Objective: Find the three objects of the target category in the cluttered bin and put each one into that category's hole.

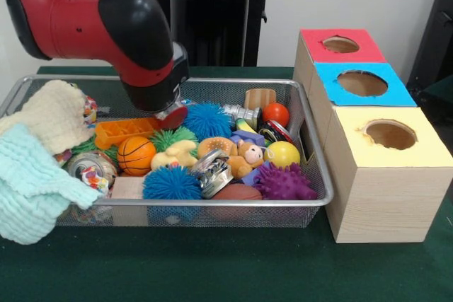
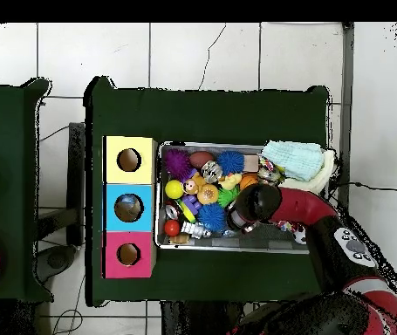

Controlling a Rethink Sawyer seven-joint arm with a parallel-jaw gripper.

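Note:
The silver wire-mesh bin point(image 1: 212, 203) sits on the green table, packed with toys. My gripper point(image 1: 172, 112) is down inside the bin at its far middle, just over an orange ice-cube tray point(image 1: 127, 131) and beside a blue spiky ball point(image 1: 207, 119). The wrist hides its tips. In the overhead view the gripper point(image 2: 241, 214) is over the middle of the bin point(image 2: 228, 249). Three wooden boxes with holes stand beside the bin, topped red point(image 1: 340, 45), blue point(image 1: 362, 83) and yellow point(image 1: 389, 134).
The bin also holds a mini basketball point(image 1: 135, 155), a second blue spiky ball point(image 1: 172, 184), a purple spiky ball point(image 1: 283, 182), a yellow ball point(image 1: 282, 153) and a red ball point(image 1: 276, 113). A cream cloth point(image 1: 53, 114) and a mint cloth point(image 1: 32, 182) drape over the bin's left end.

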